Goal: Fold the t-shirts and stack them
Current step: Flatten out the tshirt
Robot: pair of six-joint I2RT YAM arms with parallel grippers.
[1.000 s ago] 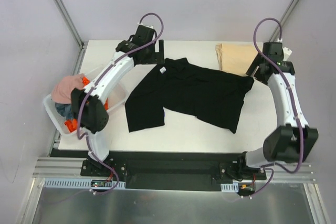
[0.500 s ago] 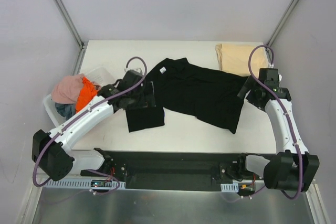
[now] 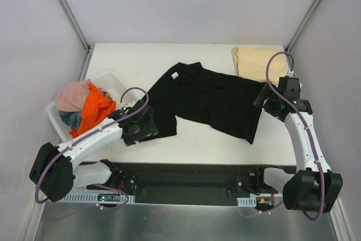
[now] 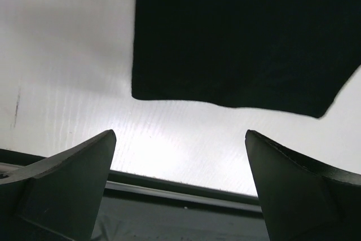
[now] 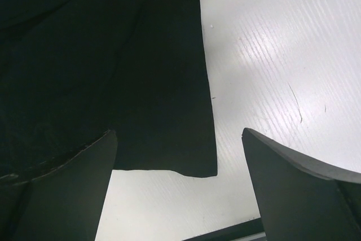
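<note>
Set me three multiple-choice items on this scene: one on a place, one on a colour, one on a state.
1. Where does the tan t-shirt lie?
A. near left corner
B. far right corner of the table
C. dead centre

2. What colour is the large t-shirt spread across the middle?
A. black
B. pink
C. white

3. How is the left gripper?
A. shut on cloth
B. open, holding nothing
C. shut and empty

Key:
1 B, the top view shows it by the far right edge.
2 A, the cloth is black in every view.
3 B, the left wrist view shows the jaws wide apart with only bare table between them.
</note>
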